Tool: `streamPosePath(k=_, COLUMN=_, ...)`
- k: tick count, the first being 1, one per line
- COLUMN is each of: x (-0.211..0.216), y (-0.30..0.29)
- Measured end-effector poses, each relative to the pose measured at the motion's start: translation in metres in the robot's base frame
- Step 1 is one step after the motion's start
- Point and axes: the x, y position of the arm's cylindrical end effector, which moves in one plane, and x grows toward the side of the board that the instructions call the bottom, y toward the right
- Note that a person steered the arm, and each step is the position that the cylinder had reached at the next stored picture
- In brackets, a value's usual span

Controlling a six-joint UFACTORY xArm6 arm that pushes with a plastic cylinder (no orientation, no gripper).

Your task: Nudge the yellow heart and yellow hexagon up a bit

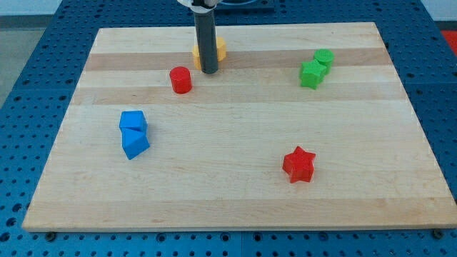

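Observation:
Two yellow blocks [218,50] sit close together near the view's top, just left of centre, on the wooden board [235,193]. The dark rod stands in front of them and hides most of them, so I cannot tell heart from hexagon. One shows to the rod's left [195,54], one to its right. My tip [209,71] rests on the board at the bottom edge of the yellow blocks, touching or nearly touching them. A red cylinder [181,80] stands just left of and below my tip.
Two green blocks [316,68] sit together at the top right. Two blue blocks [133,133] sit together at the left. A red star [298,164] lies at the lower right. The blue perforated table surrounds the board.

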Motion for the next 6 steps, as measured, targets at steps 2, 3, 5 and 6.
streamPosePath(k=2, x=0.005, y=-0.041)
streamPosePath(k=3, x=-0.002, y=-0.05)
streamPosePath(k=5, x=-0.027, y=-0.047)
streamPosePath(k=6, x=-0.027, y=-0.04)
